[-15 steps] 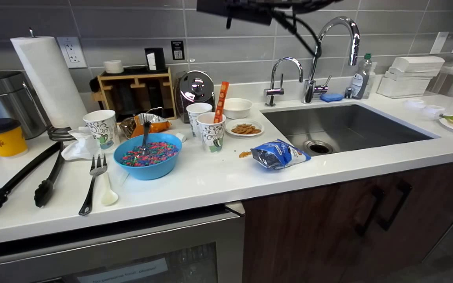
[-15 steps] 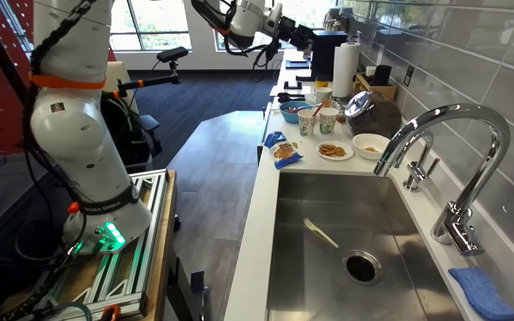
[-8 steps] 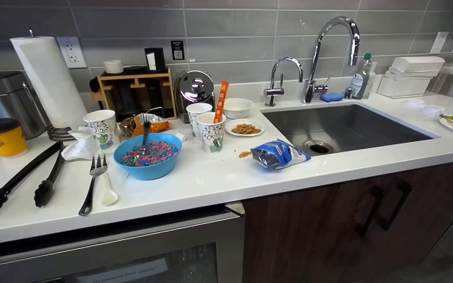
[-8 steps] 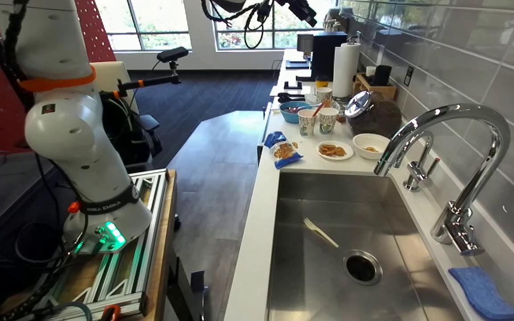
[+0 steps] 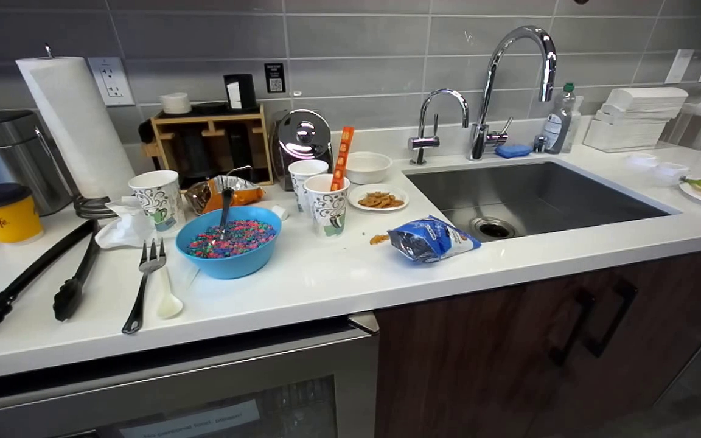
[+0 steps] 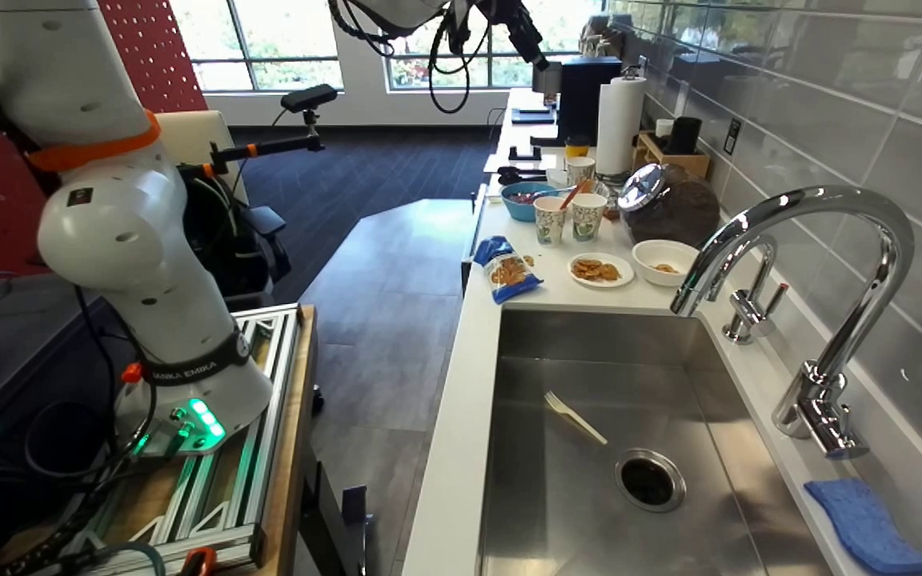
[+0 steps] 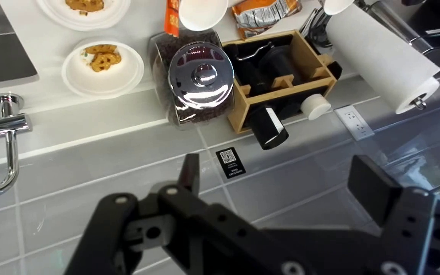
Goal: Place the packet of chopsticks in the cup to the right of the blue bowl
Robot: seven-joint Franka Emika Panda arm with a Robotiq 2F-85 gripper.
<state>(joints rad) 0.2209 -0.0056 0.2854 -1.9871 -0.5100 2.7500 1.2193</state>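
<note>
The packet of chopsticks (image 5: 341,157) is a thin orange-red strip. It stands tilted inside the nearer small white printed cup (image 5: 328,213), to the right of the blue bowl (image 5: 227,246), with its upper part above the rim. A like second cup (image 5: 303,176) stands just behind. In an exterior view the strip (image 6: 575,194) leans out of the cup (image 6: 550,222) near the bowl (image 6: 519,210). My gripper (image 6: 539,62) is high above the counter. In the wrist view the gripper (image 7: 281,179) is open and empty, facing the tiles; the strip (image 7: 172,17) shows at the top edge, partly cut off.
A plate of pretzels (image 5: 378,198), a white bowl (image 5: 367,167) and a blue snack bag (image 5: 432,238) lie near the cups. A glass jar (image 7: 201,76) and wooden organizer (image 7: 281,76) stand behind. The sink (image 5: 539,194) and faucet (image 5: 548,61) are to the right.
The arm has risen out of an exterior view. In an exterior view its gripper moved up, then slightly down and left, tilting more downward. The packet, cups and bowl stayed still.
</note>
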